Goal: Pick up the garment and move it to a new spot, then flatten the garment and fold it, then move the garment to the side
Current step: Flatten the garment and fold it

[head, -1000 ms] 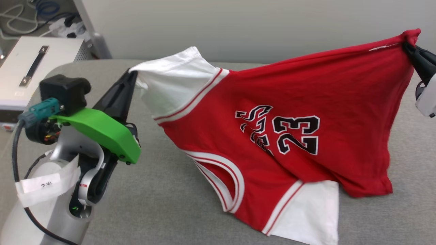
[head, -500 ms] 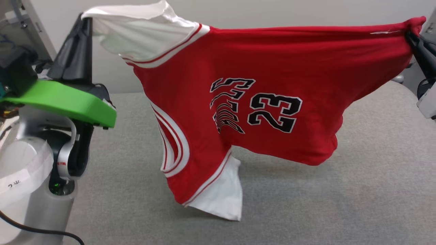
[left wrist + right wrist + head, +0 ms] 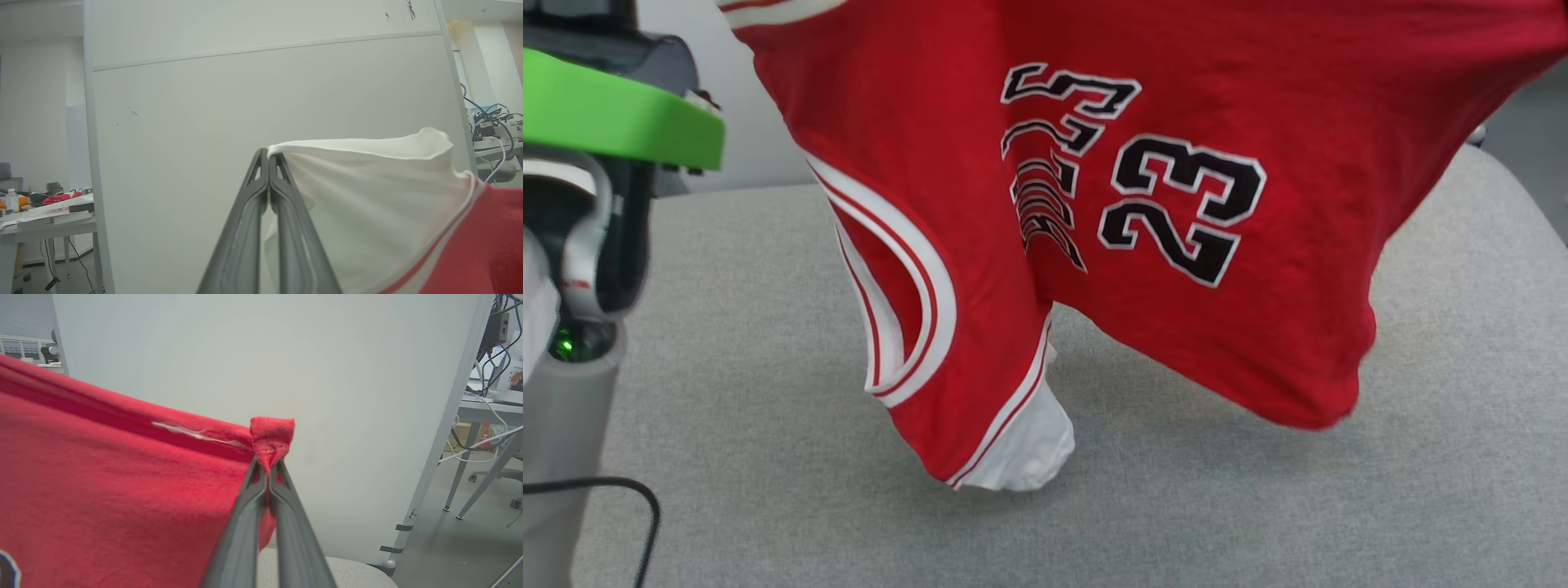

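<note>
Aloft, the red garment (image 3: 1241, 98) hangs stretched; left jaws pinch its white sleeve (image 3: 367, 196), right jaws its corner (image 3: 271, 435).

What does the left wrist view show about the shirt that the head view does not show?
Left wrist view: the left gripper is shut on the edge of a white sleeve of the garment, with a pale partition behind it.
Head view: the black "23" on the red chest, the other white sleeve hanging toward the grey table, and a green cover on the left arm.
Both: the red garment with striped trim, held up in the air.
</note>
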You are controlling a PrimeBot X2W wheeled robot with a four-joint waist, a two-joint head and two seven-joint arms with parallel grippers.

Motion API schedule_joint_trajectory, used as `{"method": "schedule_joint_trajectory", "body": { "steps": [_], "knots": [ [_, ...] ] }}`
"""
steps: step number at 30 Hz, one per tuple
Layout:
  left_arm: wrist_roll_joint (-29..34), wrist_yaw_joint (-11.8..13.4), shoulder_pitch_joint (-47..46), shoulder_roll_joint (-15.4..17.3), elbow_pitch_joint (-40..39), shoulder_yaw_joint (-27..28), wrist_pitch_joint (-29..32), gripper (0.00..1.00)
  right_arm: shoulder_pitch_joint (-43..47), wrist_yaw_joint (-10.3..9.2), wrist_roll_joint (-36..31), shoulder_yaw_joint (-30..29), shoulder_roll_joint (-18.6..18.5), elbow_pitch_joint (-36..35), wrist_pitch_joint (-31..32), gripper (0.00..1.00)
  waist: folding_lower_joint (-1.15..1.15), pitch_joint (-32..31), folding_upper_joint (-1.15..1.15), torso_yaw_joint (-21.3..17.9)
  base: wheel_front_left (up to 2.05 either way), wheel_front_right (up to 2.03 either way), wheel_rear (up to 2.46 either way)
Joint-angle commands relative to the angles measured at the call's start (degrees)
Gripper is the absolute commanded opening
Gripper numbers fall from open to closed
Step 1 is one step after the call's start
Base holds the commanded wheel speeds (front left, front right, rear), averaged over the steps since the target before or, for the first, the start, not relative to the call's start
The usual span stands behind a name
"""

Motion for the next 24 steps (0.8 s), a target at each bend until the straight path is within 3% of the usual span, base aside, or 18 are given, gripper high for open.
{"method": "schedule_joint_trajectory", "body": {
  "steps": [1, 12, 24],
  "knots": [
    [0.9, -0.5, -2.0, 1.5, 0.5, 0.3, 0.4, 0.0, -1.3, -0.1, -0.7, -0.8, 0.5, -0.2, -0.6, 0.0, 0.0, 2.6, 0.0, -0.3, 0.0, 0.0, 0.0],
    [2.7, -7.0, -14.1, 9.0, 3.2, 0.7, 3.1, 0.0, -9.9, -0.1, -5.3, -2.8, 0.8, 0.8, -4.5, 0.0, 0.0, 15.1, 0.0, 0.4, 0.0, 0.0, 0.0],
    [6.6, -14.0, -38.0, 9.6, 18.3, -2.5, -1.8, 0.0, -29.6, -0.1, -9.1, -1.5, 2.0, 11.5, -7.9, 0.0, 0.0, 29.5, 0.0, 1.1, 0.0, 0.0, 0.0]
  ]
}}
